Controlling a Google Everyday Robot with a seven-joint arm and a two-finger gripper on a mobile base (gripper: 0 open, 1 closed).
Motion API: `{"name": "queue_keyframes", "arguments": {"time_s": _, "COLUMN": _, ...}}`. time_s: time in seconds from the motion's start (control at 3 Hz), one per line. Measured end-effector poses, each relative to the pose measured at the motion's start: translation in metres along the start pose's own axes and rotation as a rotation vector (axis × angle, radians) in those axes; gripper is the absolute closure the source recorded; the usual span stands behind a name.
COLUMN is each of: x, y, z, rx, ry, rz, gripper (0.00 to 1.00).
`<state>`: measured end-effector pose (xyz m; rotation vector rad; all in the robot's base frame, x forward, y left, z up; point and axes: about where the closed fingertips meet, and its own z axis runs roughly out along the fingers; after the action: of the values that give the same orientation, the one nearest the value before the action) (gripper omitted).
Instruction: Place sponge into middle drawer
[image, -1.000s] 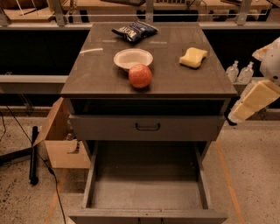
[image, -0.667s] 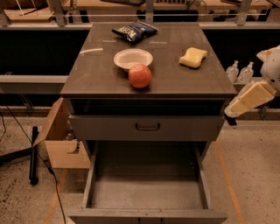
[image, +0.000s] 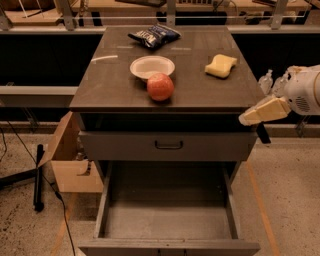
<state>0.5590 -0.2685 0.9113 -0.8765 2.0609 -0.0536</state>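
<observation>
The sponge (image: 220, 65), a pale yellow foam block with pinched-in sides, lies on the cabinet top (image: 110, 80) near its back right. My gripper (image: 247, 118) hangs at the cabinet's right front corner, above the level of the top, in front of the sponge and apart from it. It holds nothing that I can see. The lowest drawer (image: 103, 205) is pulled out and empty. The drawer above it, with a dark handle (image: 168, 145), is shut. A dark gap shows between that drawer and the top.
A white bowl (image: 152, 66), a red apple (image: 160, 86) and a dark chip bag (image: 153, 35) sit on the cabinet top. A cardboard box (image: 70, 160) and a black pole (image: 38, 175) are on the floor at the left. Clear bottles (image: 266, 80) stand behind my arm.
My gripper has moved left and slightly down, from right of the cabinet to its right front corner. The sponge and the drawers have not moved.
</observation>
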Motion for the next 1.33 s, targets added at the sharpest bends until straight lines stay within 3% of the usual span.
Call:
{"name": "queue_keyframes", "arguments": {"time_s": 0.67, "x": -0.017, "y": -0.045, "z": 0.04, "rx": 0.135, "ry": -0.228, "rz": 0.249, "gripper": 0.0}}
{"name": "queue_keyframes", "arguments": {"time_s": 1.0, "x": -0.024, "y": -0.05, "z": 0.052, "rx": 0.18, "ry": -0.229, "rz": 0.297, "gripper": 0.0}}
{"name": "queue_keyframes", "arguments": {"time_s": 1.33, "x": -0.028, "y": -0.056, "z": 0.068, "rx": 0.18, "ry": -0.213, "rz": 0.354, "gripper": 0.0}}
